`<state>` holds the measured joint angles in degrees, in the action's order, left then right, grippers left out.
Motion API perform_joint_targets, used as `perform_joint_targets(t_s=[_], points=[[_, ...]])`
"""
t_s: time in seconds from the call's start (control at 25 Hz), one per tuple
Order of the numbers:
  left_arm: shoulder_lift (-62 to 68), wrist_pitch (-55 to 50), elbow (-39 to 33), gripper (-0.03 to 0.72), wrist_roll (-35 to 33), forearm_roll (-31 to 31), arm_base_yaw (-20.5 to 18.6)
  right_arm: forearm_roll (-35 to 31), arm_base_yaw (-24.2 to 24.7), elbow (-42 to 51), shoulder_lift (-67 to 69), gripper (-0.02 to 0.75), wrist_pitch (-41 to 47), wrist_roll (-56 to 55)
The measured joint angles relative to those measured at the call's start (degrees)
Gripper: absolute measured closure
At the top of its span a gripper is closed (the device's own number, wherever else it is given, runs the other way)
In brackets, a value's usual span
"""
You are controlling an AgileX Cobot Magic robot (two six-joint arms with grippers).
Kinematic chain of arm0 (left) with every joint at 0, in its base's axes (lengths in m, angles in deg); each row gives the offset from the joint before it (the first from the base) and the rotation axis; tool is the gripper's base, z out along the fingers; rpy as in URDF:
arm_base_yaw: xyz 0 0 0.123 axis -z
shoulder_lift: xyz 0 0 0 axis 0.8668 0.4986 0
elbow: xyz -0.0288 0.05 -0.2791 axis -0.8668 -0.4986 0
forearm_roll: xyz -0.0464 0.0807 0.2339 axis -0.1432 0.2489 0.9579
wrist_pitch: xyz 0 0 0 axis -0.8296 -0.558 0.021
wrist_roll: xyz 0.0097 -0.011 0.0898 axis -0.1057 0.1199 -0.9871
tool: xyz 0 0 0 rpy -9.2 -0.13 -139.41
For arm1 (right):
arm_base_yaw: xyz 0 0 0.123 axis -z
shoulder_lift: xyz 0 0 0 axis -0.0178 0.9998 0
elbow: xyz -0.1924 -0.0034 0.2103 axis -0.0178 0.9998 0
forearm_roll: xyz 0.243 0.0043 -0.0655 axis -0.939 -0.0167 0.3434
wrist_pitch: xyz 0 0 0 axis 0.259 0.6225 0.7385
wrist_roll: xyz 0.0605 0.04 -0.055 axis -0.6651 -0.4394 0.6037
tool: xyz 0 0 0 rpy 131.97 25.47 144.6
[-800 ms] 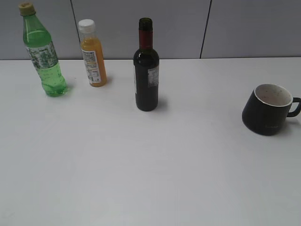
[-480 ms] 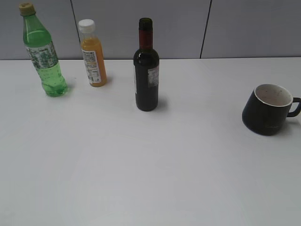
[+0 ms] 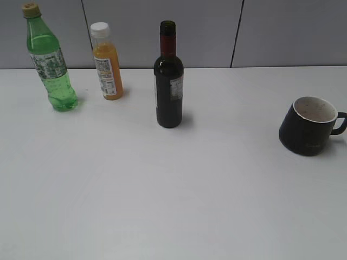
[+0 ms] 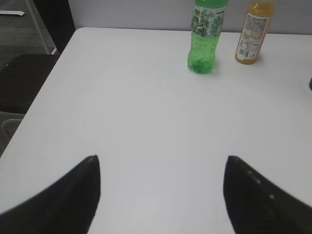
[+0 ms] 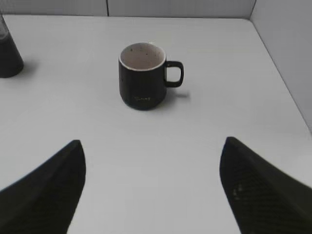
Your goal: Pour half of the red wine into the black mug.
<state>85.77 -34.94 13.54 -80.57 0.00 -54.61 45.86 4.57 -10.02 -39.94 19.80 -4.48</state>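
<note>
The worktop is plain white, the wall behind it grey. The wine bottle is near-black dark glass with a red foil neck and a small white label. The black mug is matte black outside, with a white, dark-speckled inside. The juice bottle is orange with a white cap and a pale printed label. The plastic bottle is clear green with a tan cap and a green-and-white patterned label. The fingers are black.

Both the left gripper and right gripper hold their fingers spread wide, grasping nothing.
</note>
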Motion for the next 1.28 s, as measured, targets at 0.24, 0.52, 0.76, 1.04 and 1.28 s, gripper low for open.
perform_joint_targets(t_s=[0.24,0.52,0.76,1.04,1.28], points=[[0.0,0.0,0.0,0.099,0.0,0.0,0.0,0.0,0.0,-0.4,0.0,0.089,-9.1,0.0],[0.0,0.0,0.0,0.099,0.0,0.0,0.0,-1.0,0.0,4.6,0.1,0.09,-22.2,0.0],[0.0,0.0,0.0,0.099,0.0,0.0,0.0,-2.8,0.0,10.5,0.1,0.09,-30.8,0.0],[0.0,0.0,0.0,0.099,0.0,0.0,0.0,-3.0,0.0,15.3,1.5,0.09,-39.3,0.0],[0.0,0.0,0.0,0.099,0.0,0.0,0.0,-3.0,0.0,15.7,13.1,0.076,-48.1,0.0]])
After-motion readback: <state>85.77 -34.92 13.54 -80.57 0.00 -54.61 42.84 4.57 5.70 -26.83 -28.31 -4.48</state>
